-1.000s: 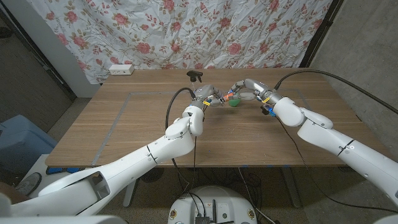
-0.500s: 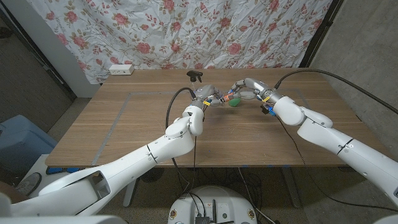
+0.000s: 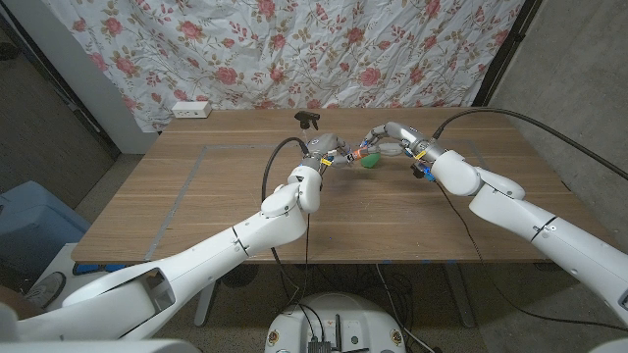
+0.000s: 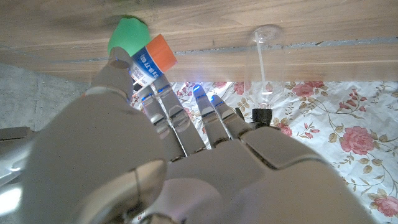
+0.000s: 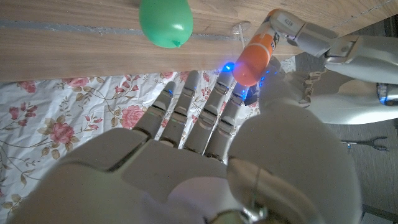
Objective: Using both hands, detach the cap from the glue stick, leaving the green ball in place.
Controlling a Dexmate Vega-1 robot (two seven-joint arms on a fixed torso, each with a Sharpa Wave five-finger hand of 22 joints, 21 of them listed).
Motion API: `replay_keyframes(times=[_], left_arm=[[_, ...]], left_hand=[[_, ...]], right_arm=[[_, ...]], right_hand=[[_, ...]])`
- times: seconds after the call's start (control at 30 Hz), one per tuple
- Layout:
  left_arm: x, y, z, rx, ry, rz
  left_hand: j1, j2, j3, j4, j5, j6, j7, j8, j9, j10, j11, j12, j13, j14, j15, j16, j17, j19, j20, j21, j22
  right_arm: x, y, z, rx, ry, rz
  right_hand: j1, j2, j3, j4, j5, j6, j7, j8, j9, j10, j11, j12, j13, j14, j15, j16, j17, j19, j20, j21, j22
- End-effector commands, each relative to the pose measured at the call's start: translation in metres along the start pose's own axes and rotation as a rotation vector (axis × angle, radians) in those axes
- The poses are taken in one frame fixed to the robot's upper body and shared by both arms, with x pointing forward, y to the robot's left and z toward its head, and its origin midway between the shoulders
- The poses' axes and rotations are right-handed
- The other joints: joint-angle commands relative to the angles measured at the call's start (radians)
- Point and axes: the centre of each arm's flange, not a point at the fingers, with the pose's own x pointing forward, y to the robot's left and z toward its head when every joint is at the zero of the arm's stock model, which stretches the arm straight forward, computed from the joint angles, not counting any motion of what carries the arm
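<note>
A floral curtain (image 3: 294, 49) is hanging behind a wooden table (image 3: 196, 206), and a white power strip (image 3: 190, 109) is lying at the table's far left edge. Both arms are reaching to the far middle of the table, where the two hands are meeting.

The left hand (image 3: 329, 153) is holding the glue stick (image 4: 151, 59) between thumb and fingers; in the left wrist view the tube's blue-and-white label is showing beyond the thumb, with the orange cap (image 4: 163, 52) at its outer end. The remaining fingers of that hand are lying extended side by side.

The right hand (image 3: 381, 139) is closing on the same orange cap from the opposite side. In the right wrist view the cap is sitting at its thumb tip, but whether the thumb and a finger are actually pinching it cannot be told; its other fingers (image 5: 186, 106) are stretched out, close together.

The green ball (image 3: 369, 162) is resting on the table just beside and between the two hands, slightly nearer the robot than the glue stick. A clear spray bottle with a black trigger head is standing on the table beyond the left hand.
</note>
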Motion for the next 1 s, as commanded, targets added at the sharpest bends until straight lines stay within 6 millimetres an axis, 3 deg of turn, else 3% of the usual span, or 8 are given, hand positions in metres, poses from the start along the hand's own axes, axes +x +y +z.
replay_keyframes(times=[0.03, 0.53, 1.0], left_arm=[[0.0022, -0.0006, 0.0012, 0.006, -0.007, -0.002], [0.0039, -0.0008, 0.001, 0.007, -0.011, -0.004], [0.0074, 0.001, -0.0003, 0.012, -0.02, -0.003]], left_hand=[[-0.004, 0.018, 0.001, 0.003, 0.004, 0.044, 0.036, 0.003, 0.003, 0.016, -0.007, 0.004, 0.003, 0.01, -0.119, 0.006, 0.003, -0.003, -0.002, 0.003, 0.002], [-0.004, 0.019, 0.001, 0.003, 0.004, 0.045, 0.037, 0.003, 0.003, 0.016, -0.007, 0.004, 0.003, 0.01, -0.119, 0.006, 0.003, -0.003, -0.001, 0.003, 0.002], [-0.005, 0.02, 0.0, 0.003, 0.004, 0.045, 0.037, 0.002, 0.003, 0.015, -0.007, 0.004, 0.003, 0.01, -0.117, 0.006, 0.003, -0.003, -0.002, 0.003, 0.002]], right_arm=[[0.0018, 0.0006, -0.0019, 0.021, -0.008, 0.002], [0.0022, -0.001, -0.0039, 0.034, -0.01, -0.004], [0.0045, -0.0036, -0.0048, 0.034, -0.01, -0.006]], right_hand=[[0.026, 0.01, 0.002, -0.003, -0.001, 0.014, -0.001, 0.006, 0.0, 0.015, 0.0, 0.004, 0.0, 0.015, -0.159, 0.009, 0.006, 0.002, -0.014, -0.004, 0.001], [0.08, 0.007, 0.0, -0.012, 0.0, 0.038, 0.002, 0.012, -0.008, 0.038, -0.001, 0.008, 0.001, 0.028, -0.165, 0.017, 0.01, 0.005, -0.022, -0.004, 0.001], [0.111, 0.012, -0.003, -0.009, 0.001, 0.04, 0.005, 0.009, -0.013, 0.059, -0.001, 0.016, 0.008, 0.047, -0.171, 0.025, 0.015, 0.009, -0.056, -0.005, 0.001]])
